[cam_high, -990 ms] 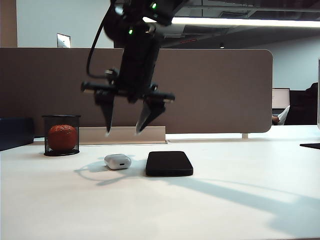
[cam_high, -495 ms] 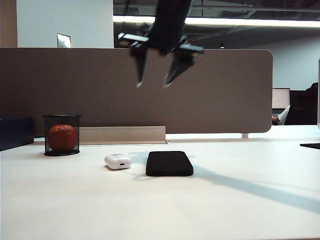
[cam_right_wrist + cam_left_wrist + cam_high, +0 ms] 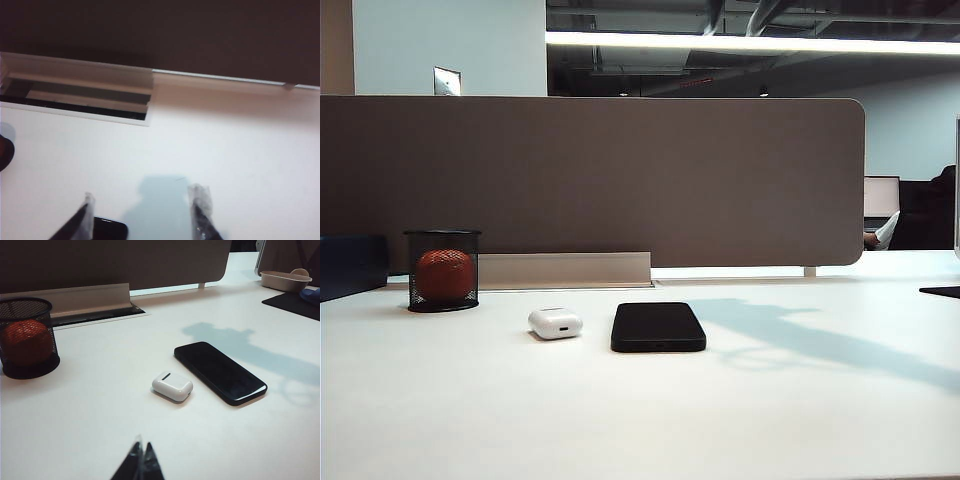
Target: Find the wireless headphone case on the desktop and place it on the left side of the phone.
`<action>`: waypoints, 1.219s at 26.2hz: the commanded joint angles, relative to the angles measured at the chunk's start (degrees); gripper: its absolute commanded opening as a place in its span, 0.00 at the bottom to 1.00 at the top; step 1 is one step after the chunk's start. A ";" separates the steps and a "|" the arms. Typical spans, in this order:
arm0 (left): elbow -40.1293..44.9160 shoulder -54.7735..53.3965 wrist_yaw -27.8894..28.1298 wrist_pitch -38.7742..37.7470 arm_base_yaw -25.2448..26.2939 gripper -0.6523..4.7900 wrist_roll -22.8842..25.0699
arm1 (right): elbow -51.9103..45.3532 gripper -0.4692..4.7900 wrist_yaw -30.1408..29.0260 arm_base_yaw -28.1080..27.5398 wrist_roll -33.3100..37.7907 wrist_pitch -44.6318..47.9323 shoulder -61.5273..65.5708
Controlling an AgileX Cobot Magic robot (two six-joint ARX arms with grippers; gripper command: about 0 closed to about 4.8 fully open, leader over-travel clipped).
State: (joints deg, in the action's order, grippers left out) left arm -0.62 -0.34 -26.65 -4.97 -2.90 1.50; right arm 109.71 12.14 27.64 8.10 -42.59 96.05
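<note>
Change since earlier: your right arm, which was hanging with spread fingers above the case and phone, is rising out of the table camera's sight; only its shadow is falling across the desktop (image 3: pixel 640 420) now, and the case and phone are sitting where they were.
Headphone case: the wireless headphone case (image 3: pixel 555 323) (image 3: pixel 172 386) is lying flat on the desktop, just beside the phone on its left, a narrow gap between them, port slot facing the table camera.
Task progress: judging by that layout, the case is already sitting on the phone's left.
Handling: you are dealing with a small, glossy, hard pebble, likely light and slippery; it is likely to squirt out of a pinch near its rounded ends.
Where to grip: if you are regrasping, aim across the flatter broad sides at mid-body, fingers level.
Phone: the phone (image 3: pixel 658 327) (image 3: pixel 220 372) is lying flat, a dark rigid slab; its corner (image 3: pixel 109 229) is showing between the right fingers.
Right gripper: the right gripper (image 3: pixel 143 212) is hovering above the desktop, fingers apart, holding nothing.
Left gripper: the left gripper (image 3: pixel 141 462) is waiting near the table's front, tips pressed together, empty.
Bystander: the mesh cup (image 3: pixel 442 270) with an orange ball is standing well apart, to the left.
</note>
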 commanded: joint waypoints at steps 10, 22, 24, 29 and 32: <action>-0.17 -0.04 -0.42 0.74 0.11 0.11 0.02 | 0.00 0.12 0.50 -9.99 -8.70 -7.10 -13.35; -0.17 -0.04 -0.39 0.76 0.13 0.11 0.02 | -11.65 0.08 -13.66 -28.55 -8.94 -9.29 -25.97; -0.17 -0.04 -0.39 0.74 0.11 0.11 0.02 | -16.33 0.08 -16.63 -31.78 -8.11 -7.87 -29.70; -0.17 -0.04 -0.39 0.74 0.11 0.11 0.02 | -25.77 0.08 -18.69 -33.48 -7.67 -3.45 -36.65; -0.17 -0.04 -0.42 0.74 0.11 0.11 0.02 | -32.22 0.08 -18.71 -33.48 -5.77 0.04 -41.05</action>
State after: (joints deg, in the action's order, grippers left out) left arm -0.62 -0.34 -26.81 -4.97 -2.90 1.50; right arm 79.55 -6.33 -5.82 0.71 -45.63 56.71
